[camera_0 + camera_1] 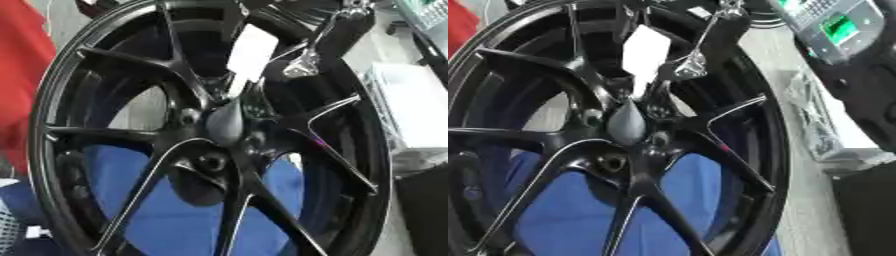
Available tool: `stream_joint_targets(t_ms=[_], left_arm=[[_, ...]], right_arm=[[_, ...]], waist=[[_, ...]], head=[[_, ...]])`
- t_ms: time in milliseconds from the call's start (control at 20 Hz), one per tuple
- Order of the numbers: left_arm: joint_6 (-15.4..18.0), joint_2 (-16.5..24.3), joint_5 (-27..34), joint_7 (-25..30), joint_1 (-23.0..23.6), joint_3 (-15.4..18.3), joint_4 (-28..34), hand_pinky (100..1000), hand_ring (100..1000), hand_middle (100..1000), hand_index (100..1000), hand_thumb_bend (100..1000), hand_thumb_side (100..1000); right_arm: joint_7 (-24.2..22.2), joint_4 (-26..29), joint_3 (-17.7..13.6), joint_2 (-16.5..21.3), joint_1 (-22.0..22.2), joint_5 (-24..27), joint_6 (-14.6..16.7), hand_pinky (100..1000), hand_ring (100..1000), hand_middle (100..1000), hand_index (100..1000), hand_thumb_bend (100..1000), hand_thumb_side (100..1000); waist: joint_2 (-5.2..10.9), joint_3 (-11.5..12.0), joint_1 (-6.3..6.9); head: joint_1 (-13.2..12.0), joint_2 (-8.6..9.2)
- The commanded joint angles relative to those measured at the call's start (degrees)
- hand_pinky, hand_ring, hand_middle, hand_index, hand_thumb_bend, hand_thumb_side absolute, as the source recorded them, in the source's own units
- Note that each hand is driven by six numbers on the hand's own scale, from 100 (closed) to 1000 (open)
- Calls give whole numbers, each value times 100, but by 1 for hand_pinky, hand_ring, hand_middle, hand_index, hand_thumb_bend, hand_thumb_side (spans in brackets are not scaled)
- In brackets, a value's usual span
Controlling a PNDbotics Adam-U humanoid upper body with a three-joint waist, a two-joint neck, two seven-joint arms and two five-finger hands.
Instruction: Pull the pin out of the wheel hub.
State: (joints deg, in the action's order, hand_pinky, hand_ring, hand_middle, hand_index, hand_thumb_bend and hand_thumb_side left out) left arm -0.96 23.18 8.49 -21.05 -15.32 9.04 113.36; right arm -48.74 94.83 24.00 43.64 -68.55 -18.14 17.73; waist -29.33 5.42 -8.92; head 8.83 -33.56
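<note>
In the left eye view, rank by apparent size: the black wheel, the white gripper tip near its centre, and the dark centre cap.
1. Black wheel, which nearly fills the view.
2. White gripper tip.
3. Dark centre cap.
The tip and cap look close in size, so their order is unsure. A robot hand reaches in from above.

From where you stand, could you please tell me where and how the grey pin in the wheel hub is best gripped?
Probably take the pin by its narrow grey upper end, which stands clear of the wheel hub. Its broad lower end sits in among the black spokes, leaving little room. I'd come from above, pinching the sides, so the pull follows its length.
</note>
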Motion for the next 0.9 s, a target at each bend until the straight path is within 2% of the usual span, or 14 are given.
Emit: stream_joint_targets(t_ms=[50,350,650,900], left_arm=[[-7,127,-10,5,-40,16,123,828,643,614,742,271,670],[-14,120,-6,15,-40,8,123,828,643,614,741,270,670],[-21,113,-2,9,-32,14,123,829,643,615,741,269,672],[-23,109,3,7,-19,21,123,829,643,615,741,268,671]], right_arm=[[4,-21,-89,157,-87,11,20,865,799,664,726,271,100],[43,-25,-83,125,-129,71,-4,858,773,594,649,213,100],[106,-27,-89,125,-132,204,-43,840,717,478,529,129,100],[167,3,-128,133,-154,311,-122,828,679,418,463,100,100]], waist=[[120,7,41],[115,-3,29],[120,-12,23],[160,-30,28]], head=[[21,95],[16,90],[34,64],[178,-7]])
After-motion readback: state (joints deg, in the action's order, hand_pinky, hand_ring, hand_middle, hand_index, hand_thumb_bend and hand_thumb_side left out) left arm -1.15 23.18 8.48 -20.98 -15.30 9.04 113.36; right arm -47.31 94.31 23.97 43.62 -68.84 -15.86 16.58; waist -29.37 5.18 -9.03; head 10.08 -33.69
